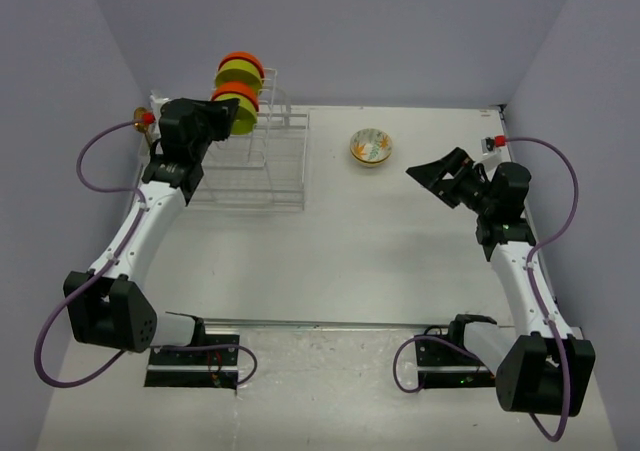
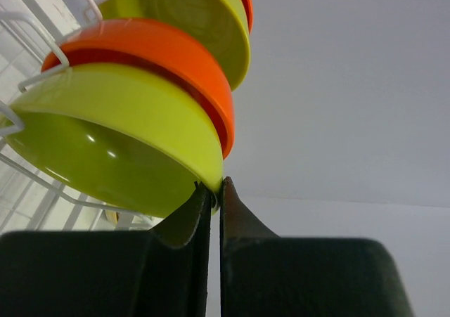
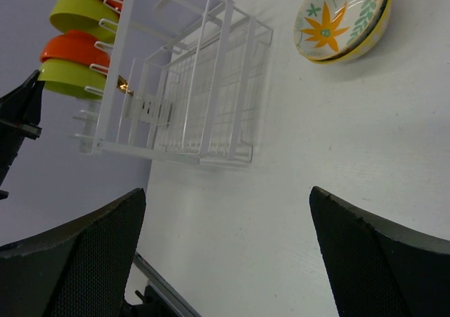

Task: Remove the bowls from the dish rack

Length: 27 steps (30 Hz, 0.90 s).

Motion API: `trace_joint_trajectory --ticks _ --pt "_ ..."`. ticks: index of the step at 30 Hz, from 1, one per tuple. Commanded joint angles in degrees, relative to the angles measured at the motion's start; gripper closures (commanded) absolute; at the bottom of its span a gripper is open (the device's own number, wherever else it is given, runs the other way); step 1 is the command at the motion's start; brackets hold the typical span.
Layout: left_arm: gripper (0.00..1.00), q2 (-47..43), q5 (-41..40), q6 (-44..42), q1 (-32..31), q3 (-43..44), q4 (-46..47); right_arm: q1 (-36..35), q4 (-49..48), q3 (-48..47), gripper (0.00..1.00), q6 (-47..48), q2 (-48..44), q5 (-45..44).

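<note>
The white wire dish rack (image 1: pixel 262 166) stands at the back left. Its upright section holds two orange and two lime-green bowls on edge. My left gripper (image 1: pixel 224 117) is at the nearest lime-green bowl (image 1: pixel 243 113). In the left wrist view the gripper (image 2: pixel 215 186) is shut on that bowl's (image 2: pixel 119 134) rim, with an orange bowl (image 2: pixel 165 50) right behind it. Two floral bowls sit stacked upright on the table, right of the rack. My right gripper (image 1: pixel 440 176) is open and empty above the table; its wrist view (image 3: pixel 228 211) shows the floral bowls (image 3: pixel 341 18) and the rack (image 3: pixel 190 92).
Purple walls close in the white table on three sides. The rack's low basket (image 1: pixel 285 176) looks empty. A small gold item (image 1: pixel 143 119) sits at the rack's left side. A metal rail (image 1: pixel 320 323) runs along the near edge.
</note>
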<state>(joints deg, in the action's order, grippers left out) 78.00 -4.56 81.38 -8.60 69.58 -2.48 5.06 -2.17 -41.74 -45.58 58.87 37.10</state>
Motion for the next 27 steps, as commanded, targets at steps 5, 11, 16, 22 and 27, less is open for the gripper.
trace_joint_trajectory --ticks 5,11,16,22,27 --pt "1.00 -2.5 -1.2 -0.2 0.4 -3.0 3.4 1.0 -0.7 -0.1 0.01 2.3 -0.5 -0.4" --pt "1.00 -5.4 -2.9 -2.5 0.4 -3.2 5.0 1.1 0.1 -0.1 0.01 3.3 -0.3 -1.5" --pt "1.00 -8.0 -2.2 -6.1 0.4 -5.1 12.3 1.1 -0.5 0.2 0.01 3.3 -0.5 -1.2" --pt "1.00 -9.4 -1.1 -6.8 0.4 -6.1 14.3 1.2 -0.3 0.1 0.01 3.5 -0.3 -1.2" --pt "1.00 -11.6 -2.0 -6.7 0.4 -7.3 13.8 1.2 -0.2 0.0 0.01 3.6 -0.2 -1.6"
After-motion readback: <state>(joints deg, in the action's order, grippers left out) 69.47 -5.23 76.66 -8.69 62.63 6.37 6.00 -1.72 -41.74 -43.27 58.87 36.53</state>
